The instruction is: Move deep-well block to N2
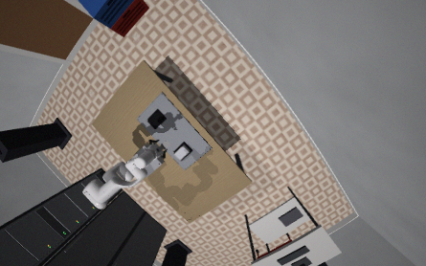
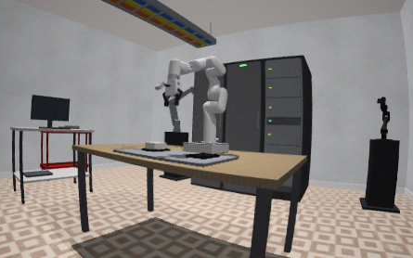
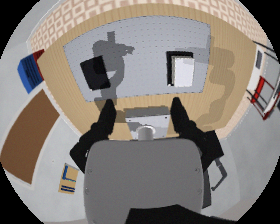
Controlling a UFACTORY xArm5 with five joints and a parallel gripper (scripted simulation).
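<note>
One white deep-well block point(image 1: 182, 152) sits in nest N1 point(image 1: 192, 160) on the grey mat across the wooden tabletop point(image 1: 120, 107), just beyond the fingers point(image 1: 157, 149); dark nest N2 point(image 1: 156, 119) lies further off to the side. From the exterior, the gripper point(image 2: 169, 95) hangs high above the low block point(image 2: 156, 145). At the wrist, both black fingers are spread wide, gripping nothing; the block point(image 3: 183, 70) shows ahead to their right; likely rigid, light, smooth plastic, best pinched across its flat side walls.
</note>
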